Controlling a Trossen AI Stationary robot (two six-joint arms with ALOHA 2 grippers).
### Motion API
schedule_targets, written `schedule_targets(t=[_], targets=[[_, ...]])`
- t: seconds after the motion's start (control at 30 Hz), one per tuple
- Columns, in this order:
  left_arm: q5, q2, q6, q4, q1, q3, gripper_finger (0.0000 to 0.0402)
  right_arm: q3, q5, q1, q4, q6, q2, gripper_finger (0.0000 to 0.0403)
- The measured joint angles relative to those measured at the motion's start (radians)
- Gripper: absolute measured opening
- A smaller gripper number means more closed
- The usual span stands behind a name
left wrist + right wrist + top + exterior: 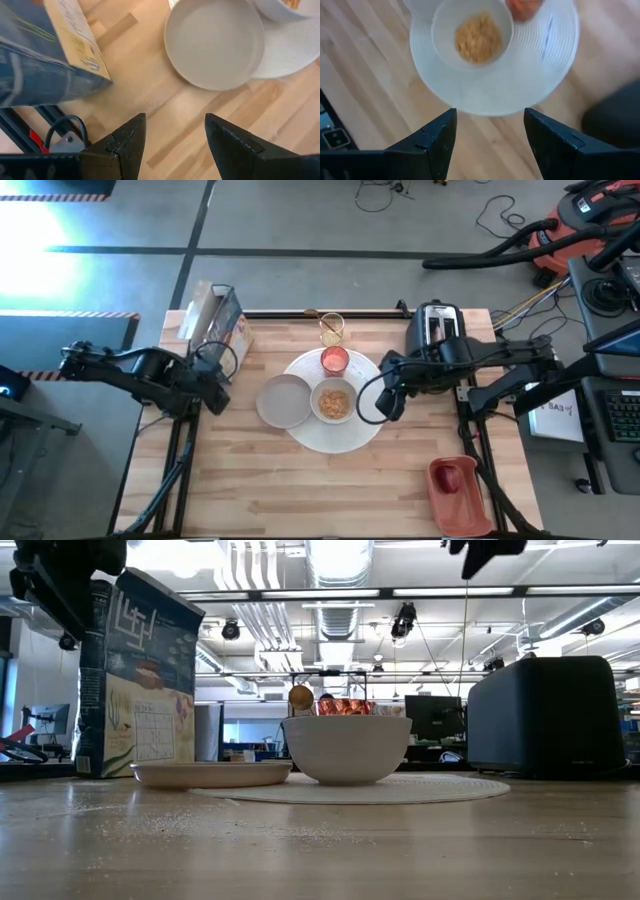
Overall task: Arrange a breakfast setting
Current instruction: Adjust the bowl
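Wooden table (300, 490), gold spoon (300, 697) half-hidden behind bowl (347, 748); both grippers' fingers apart, empty.

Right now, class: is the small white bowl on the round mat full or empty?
Partly filled: the small white bowl holds a golden-brown heap of cereal, with bare white inner wall around it.

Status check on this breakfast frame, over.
Left gripper and right gripper open, empty. Bowl of cereal on white mat. Nothing blocking.

I see a big round white placemat (345, 435) in the middle of the table, with a small white bowl (333, 401) of tan cereal and a red cup (335, 360) on it, and a clear glass (332, 328) just behind.
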Motion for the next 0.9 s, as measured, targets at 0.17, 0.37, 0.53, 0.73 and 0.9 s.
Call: schedule_targets(t=[0.17,0.37,0.53,0.73,0.9], targets=[[0.053,0.021,0.003,0.013,0.0,0.0,0.0187,-0.066,-0.101,0.016,-0.017,0.107,0.0,0.0221],[0.116,0.043,0.081,0.073,-0.006,0.0,0.0187,-0.127,-0.221,0.077,-0.031,0.282,0.0,0.0221],[0.124,0.056,0.149,0.182,-0.021,0.0,0.0187,-0.146,-0.239,0.157,-0.031,0.39,0.0,0.0221],[0.088,0.104,0.33,0.448,-0.037,-0.001,0.0187,-0.181,-0.202,0.269,-0.03,0.511,0.0,0.0221],[0.02,0.194,0.521,0.627,-0.041,-0.002,0.0187,-0.209,-0.175,0.349,-0.03,0.626,0.0,0.0221]])
